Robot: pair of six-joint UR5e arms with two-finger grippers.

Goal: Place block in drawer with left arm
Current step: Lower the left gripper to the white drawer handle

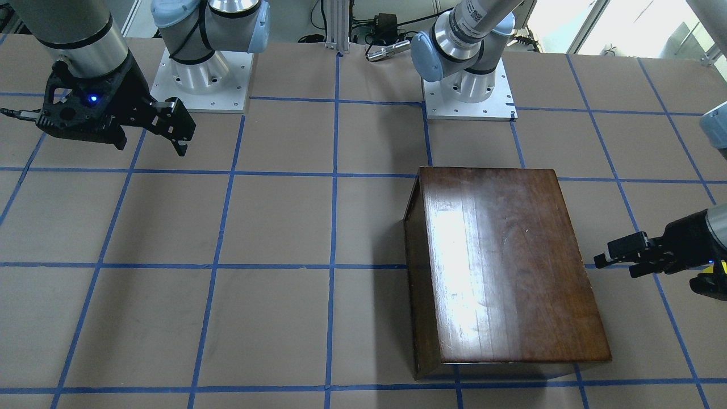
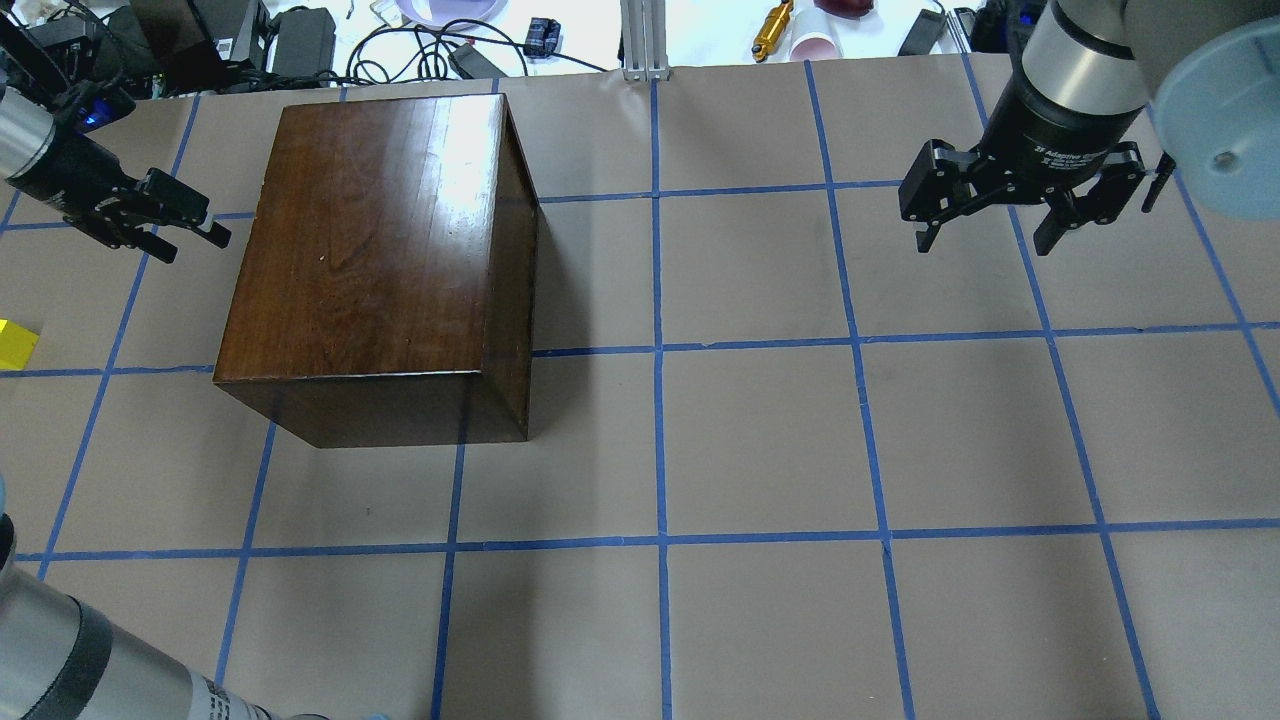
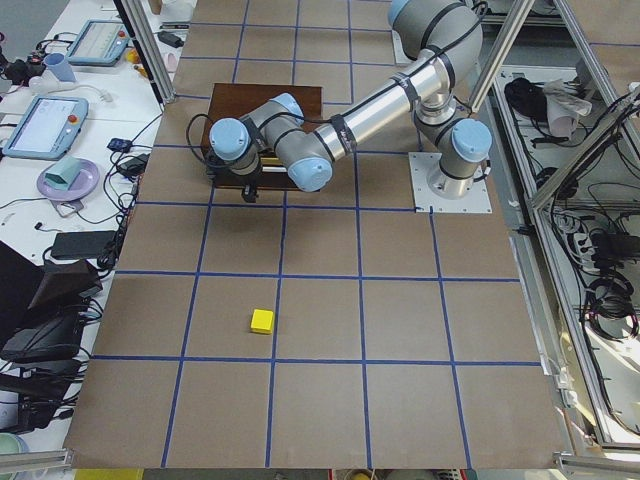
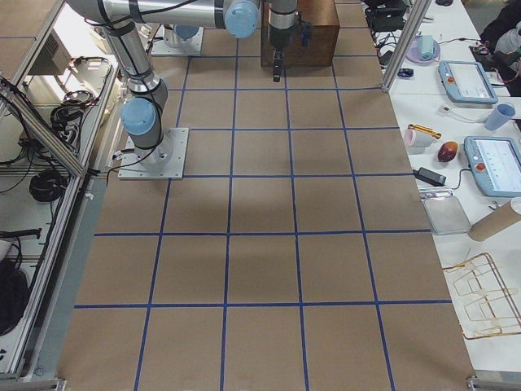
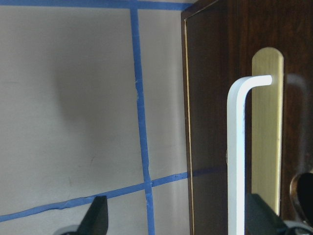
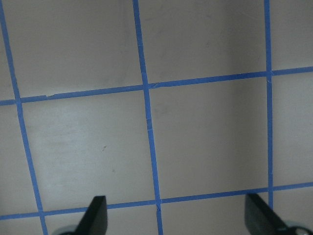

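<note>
The yellow block (image 2: 15, 343) lies on the table at the far left edge of the overhead view, left of the dark wooden box (image 2: 380, 230); it also shows alone on the paper (image 3: 262, 320). The drawer is shut. Its dark front panel (image 5: 210, 122) and metal pull (image 5: 239, 147) fill the right of the left wrist view. My left gripper (image 2: 198, 245) hovers open just off that side of the box, holding nothing, with the pull between its fingertips' line of sight. My right gripper (image 2: 985, 235) hangs open and empty over the table's far right.
Both arm bases (image 1: 201, 79) stand on plates at the robot's side of the table. Cables, a cup and a yellow tool (image 2: 772, 30) lie beyond the far edge. Blue tape lines grid the brown paper.
</note>
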